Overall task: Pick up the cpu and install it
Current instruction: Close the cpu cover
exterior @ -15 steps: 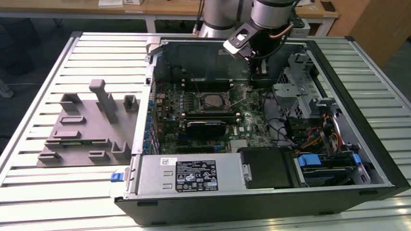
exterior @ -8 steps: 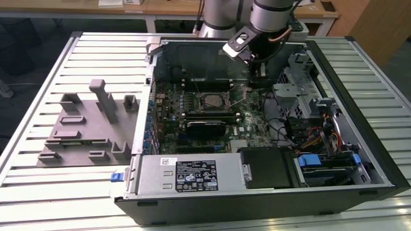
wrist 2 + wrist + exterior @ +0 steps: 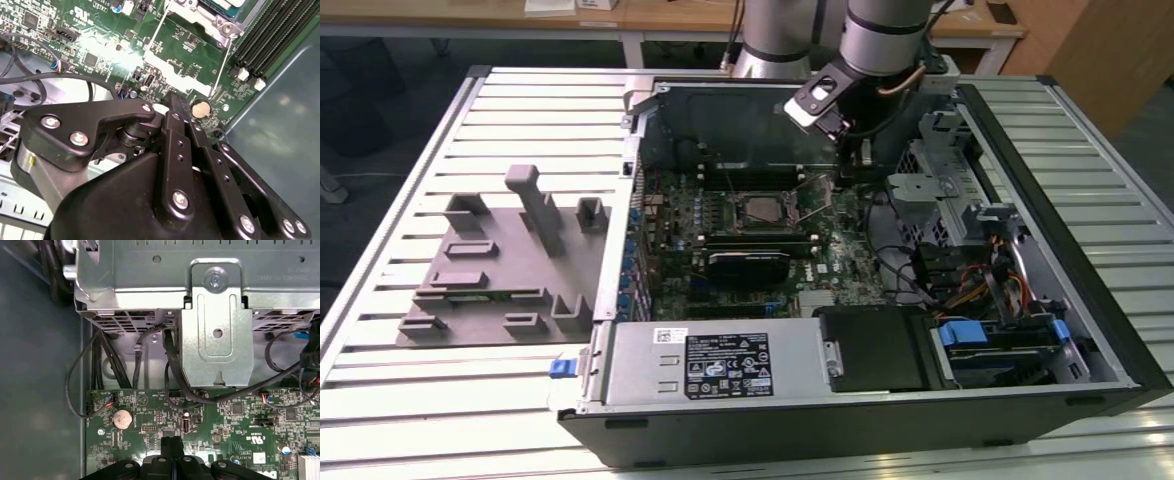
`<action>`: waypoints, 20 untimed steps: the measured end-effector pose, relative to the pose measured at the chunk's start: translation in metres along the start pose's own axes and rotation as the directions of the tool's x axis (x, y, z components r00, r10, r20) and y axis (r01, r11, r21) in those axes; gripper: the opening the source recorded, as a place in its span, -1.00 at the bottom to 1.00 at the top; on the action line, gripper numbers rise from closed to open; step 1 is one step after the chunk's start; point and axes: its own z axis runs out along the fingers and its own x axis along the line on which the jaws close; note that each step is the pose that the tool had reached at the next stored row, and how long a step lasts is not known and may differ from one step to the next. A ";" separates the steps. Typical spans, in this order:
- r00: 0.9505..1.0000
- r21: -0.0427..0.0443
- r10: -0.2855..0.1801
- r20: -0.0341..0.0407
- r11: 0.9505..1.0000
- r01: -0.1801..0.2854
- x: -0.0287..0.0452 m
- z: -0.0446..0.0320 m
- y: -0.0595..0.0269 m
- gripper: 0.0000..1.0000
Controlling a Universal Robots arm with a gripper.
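Claw (image 3: 176,102) is pinched shut with nothing between the fingers, tip low over the green board (image 3: 240,432). Can't tell if it actually touches. A coin battery (image 3: 201,107) sits just beside the tip. A little past that is the thin wire lever (image 3: 222,62), which looks unlatched to me, and beyond it the socket (image 3: 210,19). The cpu (image 3: 761,207) looks to be lying in that socket already, near the claw on the exterior view's left. So my read is the drop-in is done and locking it down is the step in hand. Any move here calls for a light touch, I'd say: skinny lever, fragile board, and black cables (image 3: 170,370) plus a metal drive cage (image 3: 215,315) crowding the claw's other side. Further out, the open case (image 3: 761,440) lies on a slatted metal table (image 3: 520,120). Grey blocks (image 3: 507,260) sit well off on the exterior view's left, with wooden desks (image 3: 654,15) behind.
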 end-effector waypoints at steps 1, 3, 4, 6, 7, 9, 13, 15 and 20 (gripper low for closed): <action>1.000 0.000 0.000 0.000 1.000 0.000 0.0000 0.0018 0.0001 -0.79; 1.000 0.001 0.000 0.000 1.000 0.000 0.0000 0.0054 0.0002 -0.79; 1.000 0.001 0.000 0.000 1.000 0.000 0.0000 0.0072 0.0002 -0.79; 1.000 0.001 0.000 0.000 1.000 0.000 0.0000 0.0107 0.0002 -0.79; 1.000 0.001 0.000 0.000 1.000 0.000 0.0000 0.0117 0.0002 -0.79; 1.000 0.001 0.000 0.001 1.000 0.000 0.0000 0.0116 0.0001 -0.79; 1.000 0.001 0.000 0.000 1.000 0.000 -0.0001 0.0118 -0.0020 -0.79; 1.000 0.001 0.000 0.000 1.000 0.000 -0.0002 0.0117 -0.0050 -0.79; 1.000 0.001 0.000 0.000 1.000 0.000 -0.0007 0.0113 -0.0161 -0.79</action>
